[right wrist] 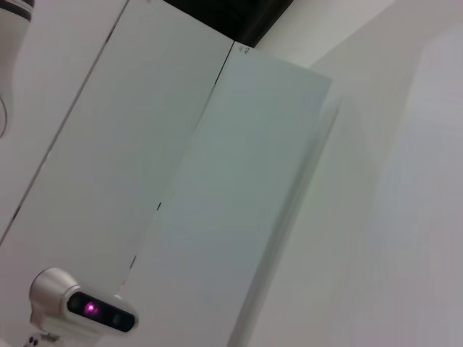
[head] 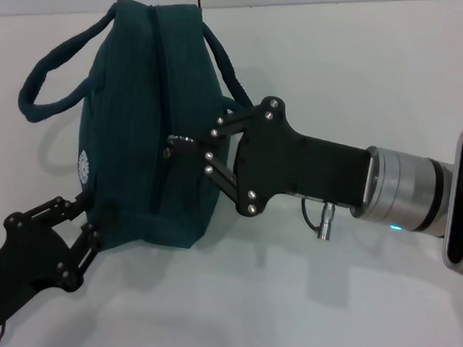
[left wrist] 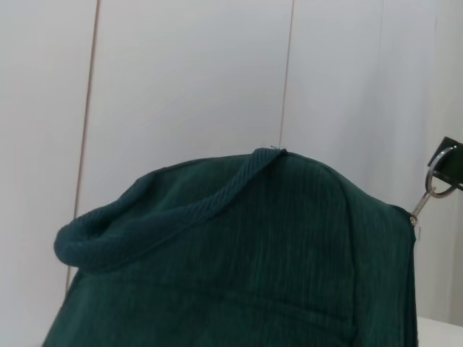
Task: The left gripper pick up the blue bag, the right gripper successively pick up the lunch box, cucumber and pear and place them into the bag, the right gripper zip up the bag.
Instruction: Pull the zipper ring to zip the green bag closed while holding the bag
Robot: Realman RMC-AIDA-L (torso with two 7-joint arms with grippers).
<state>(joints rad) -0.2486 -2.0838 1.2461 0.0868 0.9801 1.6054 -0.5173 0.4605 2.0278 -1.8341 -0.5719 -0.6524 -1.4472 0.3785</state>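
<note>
Blue bag sits on the white table, upper left of the head view. Right tool comes in from 3 o'clock, clenched on the metal zipper pull partway along the top zipper. Left tool at 7 o'clock is closing on the bag's near end. Handles droop either side.

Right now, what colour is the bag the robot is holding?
The blue bag is a dark teal blue all over, with a small white logo. The head view shows it best.

Blue bag between left tool and right tool
</note>
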